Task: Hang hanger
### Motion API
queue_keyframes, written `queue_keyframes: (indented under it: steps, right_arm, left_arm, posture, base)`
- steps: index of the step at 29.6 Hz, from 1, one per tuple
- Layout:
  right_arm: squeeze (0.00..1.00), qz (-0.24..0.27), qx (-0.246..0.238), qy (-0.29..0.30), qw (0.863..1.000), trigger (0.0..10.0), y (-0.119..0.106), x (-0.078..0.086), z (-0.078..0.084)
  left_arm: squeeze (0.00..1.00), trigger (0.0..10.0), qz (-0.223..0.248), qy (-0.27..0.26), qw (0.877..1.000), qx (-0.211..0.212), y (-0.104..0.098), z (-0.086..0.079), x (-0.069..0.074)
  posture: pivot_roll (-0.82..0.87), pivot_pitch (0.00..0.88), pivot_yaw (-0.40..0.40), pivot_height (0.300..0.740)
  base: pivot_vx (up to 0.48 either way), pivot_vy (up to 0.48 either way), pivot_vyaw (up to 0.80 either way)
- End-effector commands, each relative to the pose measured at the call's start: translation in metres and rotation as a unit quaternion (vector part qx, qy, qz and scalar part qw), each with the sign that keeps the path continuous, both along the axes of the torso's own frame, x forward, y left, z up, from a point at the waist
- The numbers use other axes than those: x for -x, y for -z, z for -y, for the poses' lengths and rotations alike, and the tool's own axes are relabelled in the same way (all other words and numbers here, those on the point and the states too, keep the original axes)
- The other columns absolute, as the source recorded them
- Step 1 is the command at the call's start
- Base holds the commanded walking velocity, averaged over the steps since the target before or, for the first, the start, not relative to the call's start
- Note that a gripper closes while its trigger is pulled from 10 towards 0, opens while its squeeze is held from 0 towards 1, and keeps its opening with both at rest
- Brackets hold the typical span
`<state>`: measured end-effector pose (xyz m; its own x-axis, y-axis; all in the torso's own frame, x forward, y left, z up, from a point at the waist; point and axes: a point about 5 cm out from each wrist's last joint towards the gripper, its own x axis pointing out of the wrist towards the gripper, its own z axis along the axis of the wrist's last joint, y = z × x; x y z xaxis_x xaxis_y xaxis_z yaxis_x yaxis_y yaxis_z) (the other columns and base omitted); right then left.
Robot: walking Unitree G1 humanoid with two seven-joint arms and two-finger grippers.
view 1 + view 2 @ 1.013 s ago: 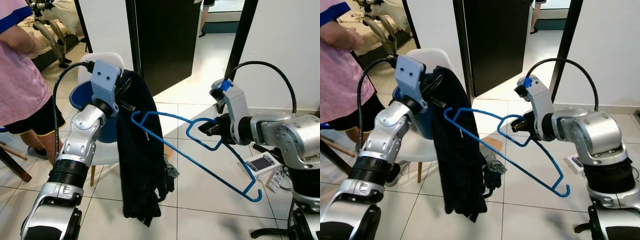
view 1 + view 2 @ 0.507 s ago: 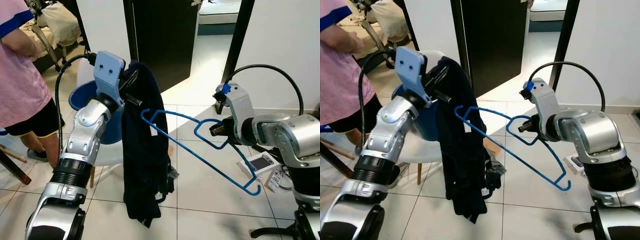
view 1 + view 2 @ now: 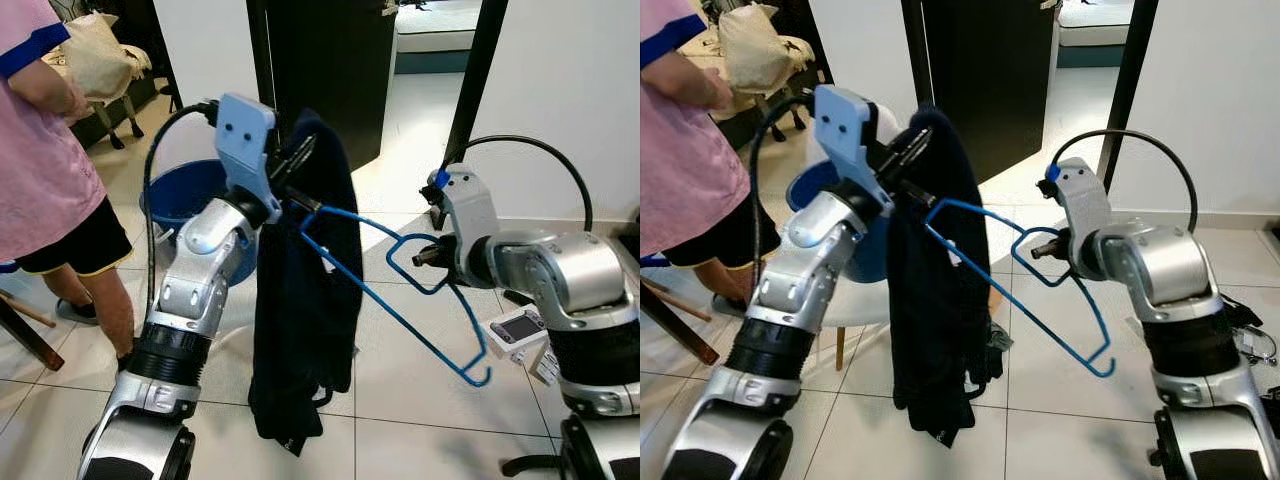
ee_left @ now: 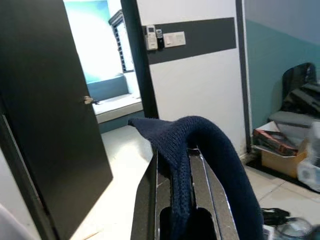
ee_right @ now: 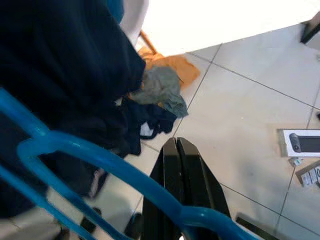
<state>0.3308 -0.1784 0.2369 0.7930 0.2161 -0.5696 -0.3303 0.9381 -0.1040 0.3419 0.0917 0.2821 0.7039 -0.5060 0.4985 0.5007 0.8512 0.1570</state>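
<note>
Left gripper [image 3: 292, 172] clamped on dark navy knit garment [image 3: 305, 330], raised, hanging free. Right gripper [image 3: 424, 256] closed on blue hanger [image 3: 400, 300]; hanger's far end touches garment.

Daylight pours in through the open doorway [image 3: 435, 25] at twelve o'clock, washing the pale glossy tiled floor [image 3: 400, 370] bright and leaving soft, faint shadows beneath the arms. Both head views are sharp and evenly lit, with slight bending toward the edges. In the left wrist view the knitted dark navy garment [image 4: 215, 150] is crisp, while boxes at three o'clock smear into blur. In the right wrist view the upper floor [image 5: 225, 17] is blown out white, and the near blue plastic hanger [image 5: 100, 165] is soft.
</note>
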Motion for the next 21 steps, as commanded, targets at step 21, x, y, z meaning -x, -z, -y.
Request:
queue_keyframes:
  steps: [21]
  right_arm:
    - [0.0,0.084,-0.102,0.014,0.991,10.0,-0.027,-0.011,-0.014]
  left_arm:
    - [0.0,10.0,-0.002,0.023,0.999,-0.031,0.006,0.02,0.012]
  posture:
    - [-0.03,0.0,0.053,0.74]
  base:
    - [0.0,0.0,0.0]
